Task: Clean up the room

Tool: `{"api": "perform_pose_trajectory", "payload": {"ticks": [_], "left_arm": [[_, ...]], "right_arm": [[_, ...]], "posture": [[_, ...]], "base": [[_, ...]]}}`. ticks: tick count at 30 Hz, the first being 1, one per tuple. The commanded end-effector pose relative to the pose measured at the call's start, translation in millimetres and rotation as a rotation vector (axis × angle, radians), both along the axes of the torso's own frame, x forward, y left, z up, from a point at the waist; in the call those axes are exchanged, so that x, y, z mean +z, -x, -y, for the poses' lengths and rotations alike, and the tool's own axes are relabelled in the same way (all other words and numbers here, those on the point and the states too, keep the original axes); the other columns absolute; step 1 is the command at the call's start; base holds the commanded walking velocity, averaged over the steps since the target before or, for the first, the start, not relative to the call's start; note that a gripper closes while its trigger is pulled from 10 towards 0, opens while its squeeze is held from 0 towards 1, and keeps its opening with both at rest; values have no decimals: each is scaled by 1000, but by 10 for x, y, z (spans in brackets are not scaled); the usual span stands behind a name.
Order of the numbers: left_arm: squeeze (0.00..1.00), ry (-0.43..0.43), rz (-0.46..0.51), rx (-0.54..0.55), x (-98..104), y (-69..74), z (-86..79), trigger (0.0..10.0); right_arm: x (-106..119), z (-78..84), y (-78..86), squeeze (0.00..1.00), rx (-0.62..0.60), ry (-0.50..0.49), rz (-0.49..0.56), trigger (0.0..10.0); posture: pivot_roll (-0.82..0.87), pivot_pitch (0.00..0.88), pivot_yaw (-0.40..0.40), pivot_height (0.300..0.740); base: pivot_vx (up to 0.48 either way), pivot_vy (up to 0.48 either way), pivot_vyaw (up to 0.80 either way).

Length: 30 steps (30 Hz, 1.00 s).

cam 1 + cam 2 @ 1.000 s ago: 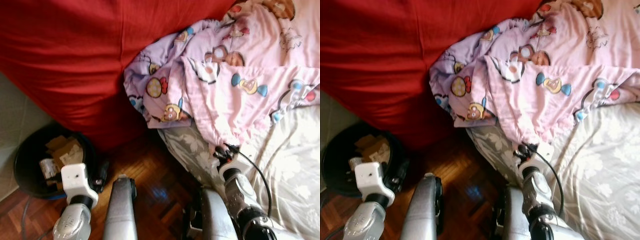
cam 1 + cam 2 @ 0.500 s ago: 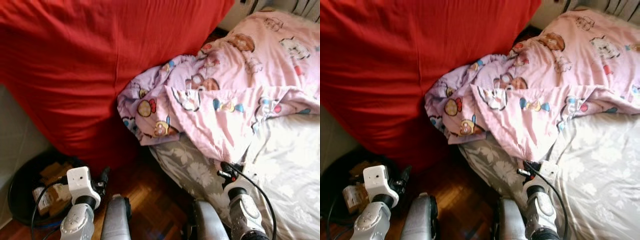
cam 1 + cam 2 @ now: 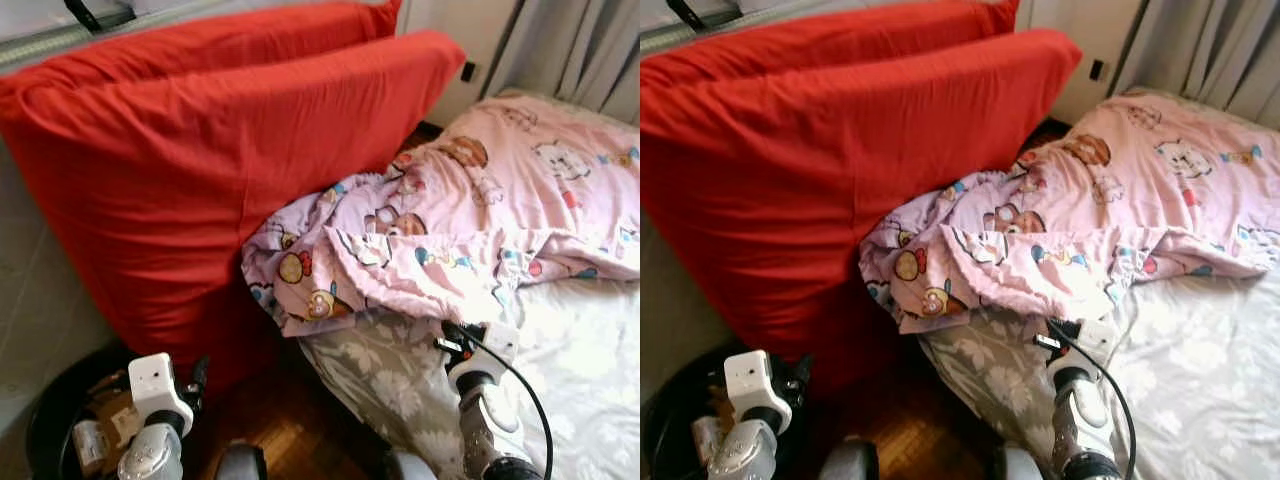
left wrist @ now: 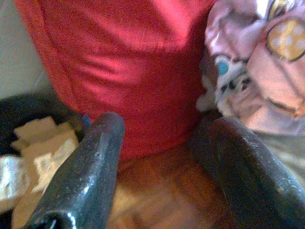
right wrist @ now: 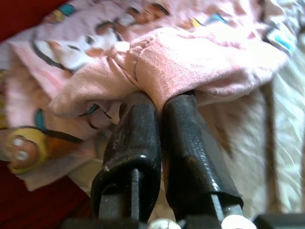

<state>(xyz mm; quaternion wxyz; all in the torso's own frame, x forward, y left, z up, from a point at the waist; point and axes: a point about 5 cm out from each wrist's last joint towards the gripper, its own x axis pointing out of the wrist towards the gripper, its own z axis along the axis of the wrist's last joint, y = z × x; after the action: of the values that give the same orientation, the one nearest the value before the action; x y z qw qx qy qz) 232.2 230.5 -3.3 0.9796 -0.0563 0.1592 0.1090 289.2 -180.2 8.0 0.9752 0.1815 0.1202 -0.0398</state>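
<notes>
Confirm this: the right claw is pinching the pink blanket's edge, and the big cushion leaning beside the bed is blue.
Wrong colour. The cushion is red, as the left eye view shows. The rest holds: the right claw is shut on the pink blanket edge.

The big cushion [image 3: 220,150] is plain red. The blanket [image 3: 480,220] is pink with cartoon animals and sweets; the sheet [image 3: 1200,370] is pale grey with white flowers, the bin [image 3: 55,420] black.
</notes>
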Motion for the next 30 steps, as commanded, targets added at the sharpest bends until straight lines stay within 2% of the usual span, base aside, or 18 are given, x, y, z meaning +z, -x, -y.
{"api": "perform_pose_trajectory", "payload": {"ticks": [1, 3, 7, 9, 11, 12, 16, 23, 30], "left_arm": [[0, -5, -63, 12, -128, 101, -54, 10000], [0, -11, -111, 9, -224, 168, -78, 10000], [0, -18, -271, 17, -464, 385, -105, 10000], [0, -15, -362, 25, -595, 558, -112, 10000], [0, -15, -372, 24, -613, 580, -110, 10000], [0, -8, -401, 22, -662, 652, -90, 10000], [0, 6, -436, 29, -737, 758, -49, 10000], [0, 17, -445, 24, -759, 772, -22, 10000], [0, 23, -479, 39, -776, 798, -80, 10000]], "right_arm": [[-1, -17, 1, 0, 18, 12, 1, 10000], [-22, -8, 19, 0, 7, -9, -8, 10000], [-51, -86, 63, 0, 73, 3, -4, 10000], [-62, -45, 92, 0, 52, 9, -1, 10000], [-62, -35, 95, 0, 46, 10, 0, 10000], [-78, 26, 108, 0, 9, 17, -19, 10000], [-87, 107, 125, 0, -38, 23, -32, 10000], [-17, 126, 59, 0, -52, 31, -8, 10000], [18, 81, 4, 0, -47, 38, -5, 10000]], "posture": [[43, 6, -21, 725], [33, 0, -20, 735], [29, 0, -26, 740], [17, 0, -30, 740], [17, 0, -30, 740], [18, 0, -32, 740], [24, 0, -36, 740], [24, 9, -37, 740], [31, 45, -29, 740]], "base": [[0, 0, 0], [0, 0, 0], [0, 0, 0], [0, 0, 0], [0, 0, 0], [0, 0, 0], [0, 0, 0], [0, 0, 0], [0, 0, 0]]}}
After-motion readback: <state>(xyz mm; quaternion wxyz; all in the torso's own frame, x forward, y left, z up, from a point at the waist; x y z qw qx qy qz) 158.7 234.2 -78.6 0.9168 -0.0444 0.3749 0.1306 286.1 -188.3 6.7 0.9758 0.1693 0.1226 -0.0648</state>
